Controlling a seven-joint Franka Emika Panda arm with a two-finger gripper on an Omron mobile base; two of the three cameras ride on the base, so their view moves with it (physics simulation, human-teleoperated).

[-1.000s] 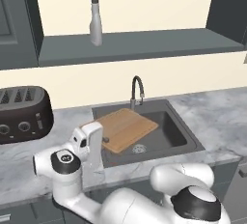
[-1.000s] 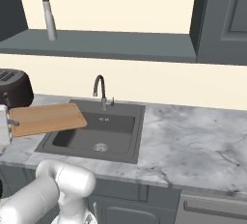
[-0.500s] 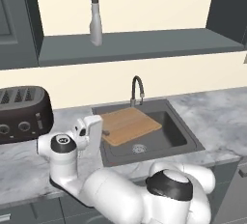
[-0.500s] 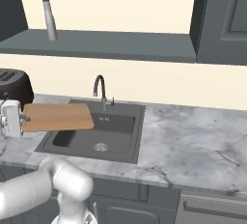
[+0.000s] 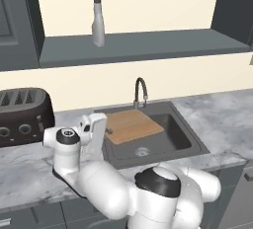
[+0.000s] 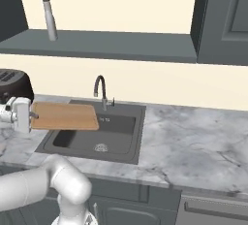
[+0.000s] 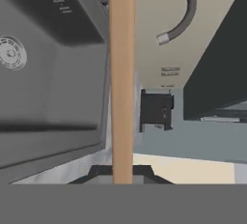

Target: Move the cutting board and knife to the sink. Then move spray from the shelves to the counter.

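My gripper (image 5: 106,132) (image 6: 33,116) is shut on the left end of the cutting board (image 5: 132,125) (image 6: 65,116). The light-brown board is held flat, just above the left part of the dark sink (image 5: 174,130) (image 6: 121,128). In the hand view the board (image 7: 121,73) runs edge-on up from my gripper (image 7: 122,175), with the sink basin (image 7: 48,73) beside it. The spray (image 5: 97,18) (image 6: 49,15) stands upright on the shelves (image 5: 148,45) (image 6: 111,47). The knife is out of view.
A curved dark faucet (image 5: 140,91) (image 6: 100,89) (image 7: 185,6) rises behind the sink, close to the board's far edge. A black toaster (image 5: 22,114) (image 6: 12,86) stands left of the sink. The marble counter (image 5: 222,114) (image 6: 193,141) stretches to the right.
My gripper has carried the board a little to the right, further over the sink, and levelled it. The spray has not moved.
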